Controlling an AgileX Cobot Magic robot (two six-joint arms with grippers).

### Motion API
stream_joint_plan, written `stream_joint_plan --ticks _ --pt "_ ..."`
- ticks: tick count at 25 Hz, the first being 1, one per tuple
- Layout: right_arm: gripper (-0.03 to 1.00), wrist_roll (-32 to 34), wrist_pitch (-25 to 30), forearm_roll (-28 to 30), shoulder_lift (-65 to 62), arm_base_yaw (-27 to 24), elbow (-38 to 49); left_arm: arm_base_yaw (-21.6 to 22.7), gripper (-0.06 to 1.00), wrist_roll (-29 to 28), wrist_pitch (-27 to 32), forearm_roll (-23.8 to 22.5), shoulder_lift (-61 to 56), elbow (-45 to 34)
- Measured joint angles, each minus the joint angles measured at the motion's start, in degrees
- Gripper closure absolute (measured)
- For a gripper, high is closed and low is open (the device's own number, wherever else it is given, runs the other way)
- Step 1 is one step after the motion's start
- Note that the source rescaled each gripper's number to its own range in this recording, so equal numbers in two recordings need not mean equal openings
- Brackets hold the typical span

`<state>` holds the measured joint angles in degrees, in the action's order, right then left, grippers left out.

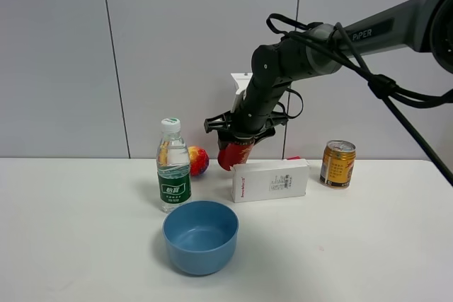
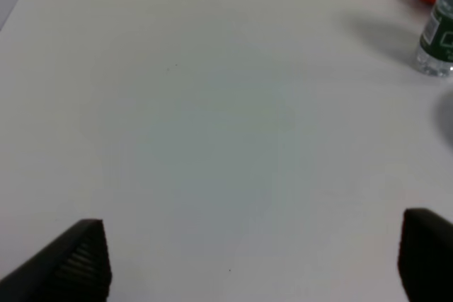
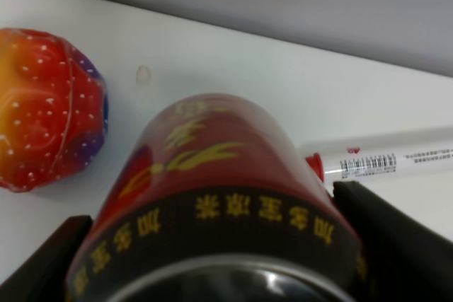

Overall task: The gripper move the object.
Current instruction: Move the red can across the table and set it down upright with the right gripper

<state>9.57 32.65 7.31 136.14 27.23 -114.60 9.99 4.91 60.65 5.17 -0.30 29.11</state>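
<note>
My right gripper (image 1: 237,139) is shut on the red drink can (image 1: 234,154) and holds it tilted in the air, above the back of the table, just left of the white box. In the right wrist view the can (image 3: 212,189) fills the frame, with gold-yellow lettering, a black band and silver lid, between the two black fingers (image 3: 386,235). My left gripper (image 2: 255,259) is open and empty over bare white table; it is out of the high view.
A white box (image 1: 270,179) lies just right of the can. A gold-orange can (image 1: 337,164) stands at the back right. A water bottle (image 1: 173,167), a red-orange ball (image 1: 197,160) and a blue bowl (image 1: 200,236) are on the left and front.
</note>
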Motion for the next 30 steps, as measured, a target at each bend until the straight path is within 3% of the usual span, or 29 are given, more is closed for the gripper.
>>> stream_joint_plan --ticks 17,30 --pt "0.97 -0.55 -4.66 -2.10 2.01 -0.93 -0.11 0.00 -0.06 0.00 0.00 0.00 0.00 0.00" --pt "0.97 -0.97 -4.93 -3.58 3.03 -0.93 -0.11 0.00 -0.06 0.00 0.00 0.00 0.00 0.00"
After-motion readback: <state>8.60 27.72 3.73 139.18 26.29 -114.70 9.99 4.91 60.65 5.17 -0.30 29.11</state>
